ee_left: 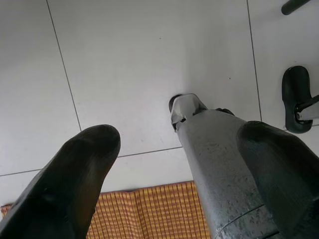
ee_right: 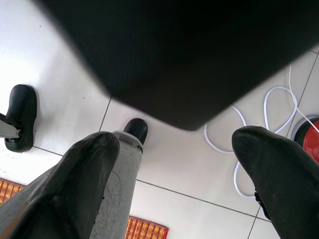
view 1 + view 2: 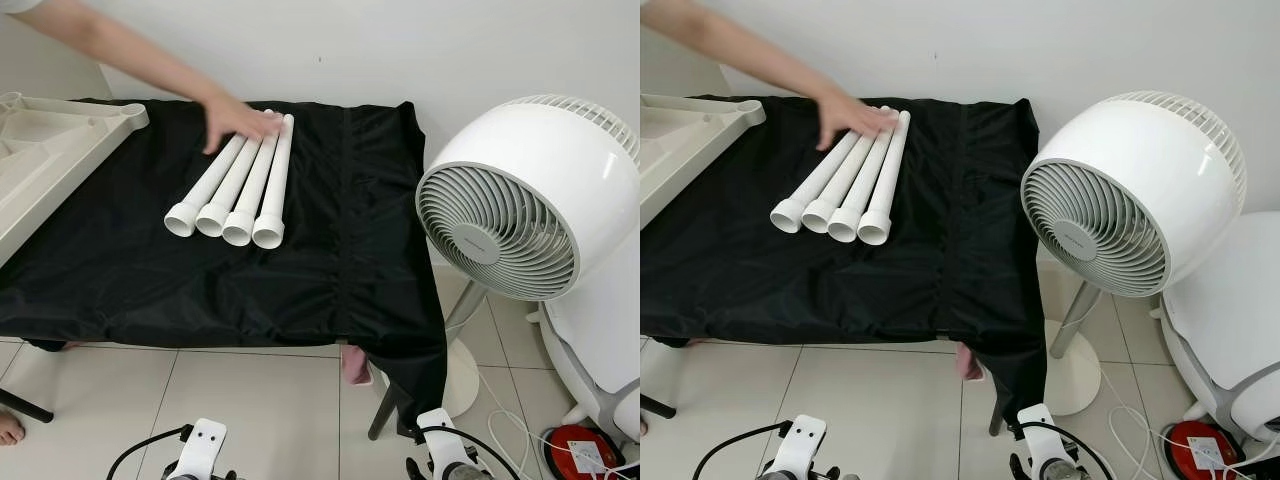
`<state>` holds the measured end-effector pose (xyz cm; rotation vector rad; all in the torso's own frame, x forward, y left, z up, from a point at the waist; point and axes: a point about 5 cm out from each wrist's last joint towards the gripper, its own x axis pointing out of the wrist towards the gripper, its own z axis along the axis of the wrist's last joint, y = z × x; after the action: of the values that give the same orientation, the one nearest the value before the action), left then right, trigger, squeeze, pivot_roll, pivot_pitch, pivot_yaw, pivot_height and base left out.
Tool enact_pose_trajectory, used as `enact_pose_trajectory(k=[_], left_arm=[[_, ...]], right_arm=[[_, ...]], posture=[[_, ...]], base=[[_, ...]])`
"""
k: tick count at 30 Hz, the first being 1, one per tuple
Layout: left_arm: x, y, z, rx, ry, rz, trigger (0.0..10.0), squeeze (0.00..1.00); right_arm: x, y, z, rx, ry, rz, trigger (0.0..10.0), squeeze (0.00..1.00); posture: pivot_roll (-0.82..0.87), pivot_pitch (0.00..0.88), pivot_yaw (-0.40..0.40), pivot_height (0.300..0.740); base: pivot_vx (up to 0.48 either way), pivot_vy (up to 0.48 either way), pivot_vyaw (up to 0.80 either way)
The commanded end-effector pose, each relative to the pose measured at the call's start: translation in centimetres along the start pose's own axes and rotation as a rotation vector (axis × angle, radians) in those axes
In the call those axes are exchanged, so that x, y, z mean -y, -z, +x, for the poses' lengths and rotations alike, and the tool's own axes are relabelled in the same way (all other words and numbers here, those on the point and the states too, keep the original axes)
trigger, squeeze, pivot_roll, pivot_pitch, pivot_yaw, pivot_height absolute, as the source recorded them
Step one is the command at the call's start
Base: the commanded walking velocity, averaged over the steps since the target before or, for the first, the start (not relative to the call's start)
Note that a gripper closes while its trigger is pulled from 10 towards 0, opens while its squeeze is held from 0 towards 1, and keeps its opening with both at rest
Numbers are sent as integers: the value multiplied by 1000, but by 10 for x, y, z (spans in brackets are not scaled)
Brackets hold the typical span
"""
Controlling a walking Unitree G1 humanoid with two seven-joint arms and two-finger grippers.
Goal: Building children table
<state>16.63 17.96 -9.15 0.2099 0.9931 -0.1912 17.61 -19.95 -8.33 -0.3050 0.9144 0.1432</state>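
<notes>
White fan (image 3: 525, 200) right of black cloth (image 3: 330, 250); red disc (image 3: 585, 450) on floor

Four tubes (image 3: 235, 186) side by side on cloth (image 3: 330, 250), tabletop (image 3: 45, 150) left, fan (image 3: 520, 200) right.

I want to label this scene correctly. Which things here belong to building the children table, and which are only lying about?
Belong to the job:
- four white plastic tube legs on the black cloth, a person's hand on them
- cream plastic tabletop, far left

Only lying about:
- white round fan
- red disc and white cable on the floor
</notes>
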Motion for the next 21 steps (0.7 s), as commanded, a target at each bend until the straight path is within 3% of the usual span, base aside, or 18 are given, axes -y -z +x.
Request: enact_pose_trajectory(k=[1,21], left_arm=[[27,1,2,-12,66,107,10000,0],[26,0,2,-7,73,89,10000,0]], right_arm=[[-12,30,-8,-103,-37,13,10000,0],[-19,24,-5,-89,-63,9,10000,0]], posture=[[-114,0,60,740],[-97,0,56,740]], base=[[0,0,0],[0,0,0]])
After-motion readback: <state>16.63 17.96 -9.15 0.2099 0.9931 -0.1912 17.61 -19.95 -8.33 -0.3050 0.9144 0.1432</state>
